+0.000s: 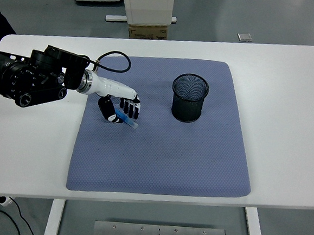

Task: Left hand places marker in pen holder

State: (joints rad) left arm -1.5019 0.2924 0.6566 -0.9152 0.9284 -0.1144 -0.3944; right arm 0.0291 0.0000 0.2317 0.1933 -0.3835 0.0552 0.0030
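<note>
I see the blue marker (pixel 126 119) against the thumb of my left hand (pixel 119 108), fingers straight and apart, low over the blue mat (pixel 160 150). The mesh pen holder (pixel 189 98) stands at its three o'clock, well apart.

A lab: grey floor (pixel 40 10), white table (pixel 289 95), cardboard box (pixel 147 32).

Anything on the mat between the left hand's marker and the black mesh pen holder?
No. In the head view only bare blue-grey padded mat separates the blue marker at the left hand from the black mesh pen holder.
</note>
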